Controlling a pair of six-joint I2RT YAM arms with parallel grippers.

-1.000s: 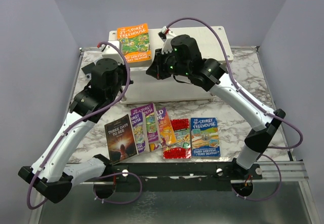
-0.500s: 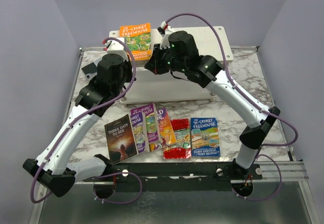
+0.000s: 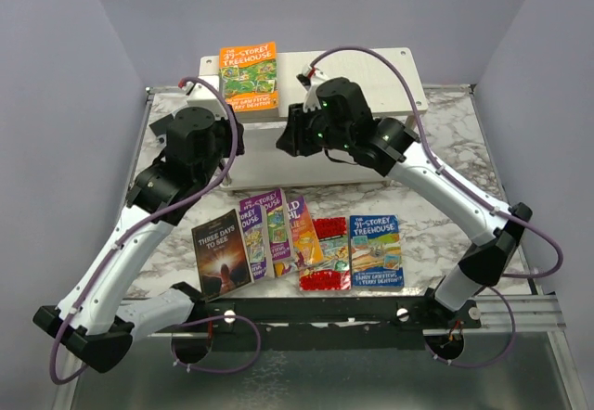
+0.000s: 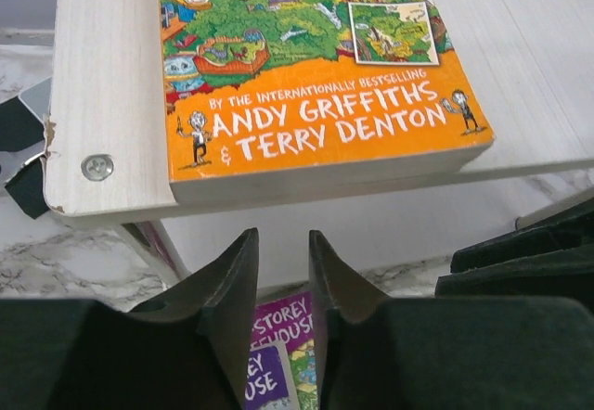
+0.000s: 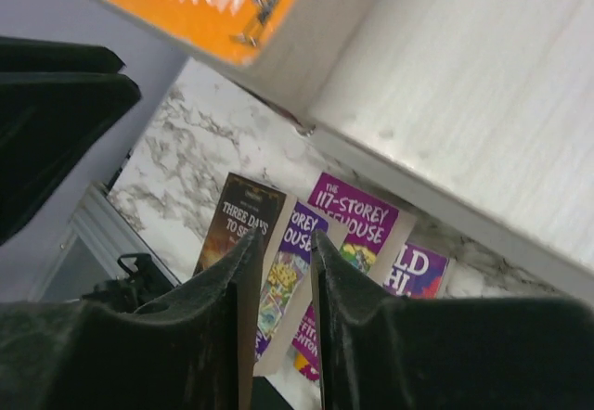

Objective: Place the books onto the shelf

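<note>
My left jaws (image 4: 283,243) and right jaws (image 5: 281,243) each stand parted a crack with nothing between them, just off the front edge of the shelf (image 3: 371,76), toward its left end. The orange book (image 3: 248,76) lies flat on the shelf's top-left corner, long axis front to back, title end away from me. The other books (image 3: 297,238) lie in a row on the bench (image 3: 455,122) in front of the shelf, below my jaws, long axes pointing at the shelf. The dark book (image 3: 221,254) sits nearer my left arm, the blue book (image 3: 375,250) nearer my right.
</note>
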